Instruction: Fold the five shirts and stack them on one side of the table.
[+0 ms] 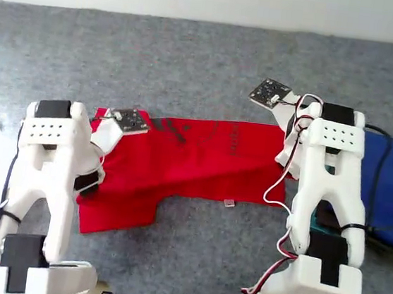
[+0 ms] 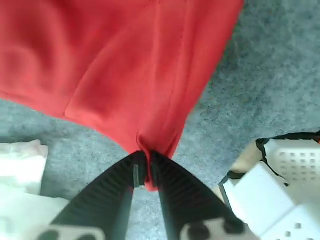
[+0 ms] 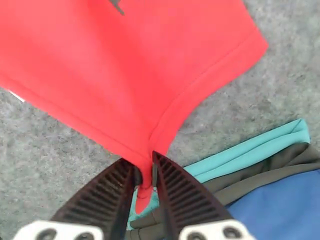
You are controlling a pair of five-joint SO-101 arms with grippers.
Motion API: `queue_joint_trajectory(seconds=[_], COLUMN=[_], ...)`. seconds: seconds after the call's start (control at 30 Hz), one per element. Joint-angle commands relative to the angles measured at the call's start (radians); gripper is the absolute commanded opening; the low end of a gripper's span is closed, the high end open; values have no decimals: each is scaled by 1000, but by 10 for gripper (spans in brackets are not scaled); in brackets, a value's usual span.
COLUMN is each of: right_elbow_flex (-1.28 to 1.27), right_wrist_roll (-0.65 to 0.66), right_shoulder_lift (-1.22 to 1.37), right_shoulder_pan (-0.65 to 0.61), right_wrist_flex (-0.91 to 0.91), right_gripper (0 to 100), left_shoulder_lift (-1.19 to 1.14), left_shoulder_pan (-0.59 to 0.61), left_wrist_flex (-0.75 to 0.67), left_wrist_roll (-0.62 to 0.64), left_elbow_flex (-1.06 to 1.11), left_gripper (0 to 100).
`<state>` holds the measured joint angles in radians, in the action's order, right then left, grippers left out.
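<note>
High view puts the red shirt (image 1: 188, 157) flat across the table (image 1: 192, 61) between the 2 arms, long axis running arm to arm, left gripper (image 2: 145, 162) clamped on one end's edge, right gripper (image 3: 144, 167) clamped on the opposite hem corner

The shirt (image 1: 188, 157) lies across the middle of the surface (image 1: 192, 61), with the left claw (image 2: 145, 162) pinching its left end and the right claw (image 3: 144, 172) its right end. Other shirts (image 1: 390, 190) lie at the right edge.
</note>
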<state>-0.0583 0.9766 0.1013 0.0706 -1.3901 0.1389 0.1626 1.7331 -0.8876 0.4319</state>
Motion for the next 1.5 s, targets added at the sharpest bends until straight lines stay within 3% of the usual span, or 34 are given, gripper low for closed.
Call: queue_joint_trajectory(seconds=[0.0, 0.17, 0.3, 0.53, 0.7, 0.8, 0.93, 1.07, 1.13, 1.27, 1.47], right_elbow_flex=[3, 3, 3, 28, 81, 124, 167, 222, 241, 278, 385], right_wrist_roll=[3, 3, 3, 3, 2, -52, -244, -425, -471, -477, -479], right_shoulder_lift=[-50, -50, -50, -67, -90, -79, -28, 64, 120, 232, 392], right_shoulder_pan=[1, -1, 1, 5, -1, -4, -2, -27, -47, -87, -105], right_wrist_flex=[7, 7, 5, -117, -117, -56, 105, 220, 274, 344, 348], right_gripper=[12, 12, 14, 240, 253, 253, 250, 113, 10, 31, 9], left_shoulder_lift=[38, 34, 41, 172, 276, 282, 281, 209, 130, -52, -295], left_shoulder_pan=[3, 2, 5, 86, 137, 135, 135, 110, 92, 60, 15], left_wrist_flex=[-9, -12, 23, 20, 18, -15, -201, -321, -353, -399, -397], left_wrist_roll=[-14, -14, -103, -83, -6, 109, 397, 560, 611, 678, 689], left_elbow_flex=[4, 1, -2, -47, -156, -225, -243, -248, -248, -259, -438], left_gripper=[13, 15, 16, 145, 176, 174, 143, 48, 12, 15, 15])
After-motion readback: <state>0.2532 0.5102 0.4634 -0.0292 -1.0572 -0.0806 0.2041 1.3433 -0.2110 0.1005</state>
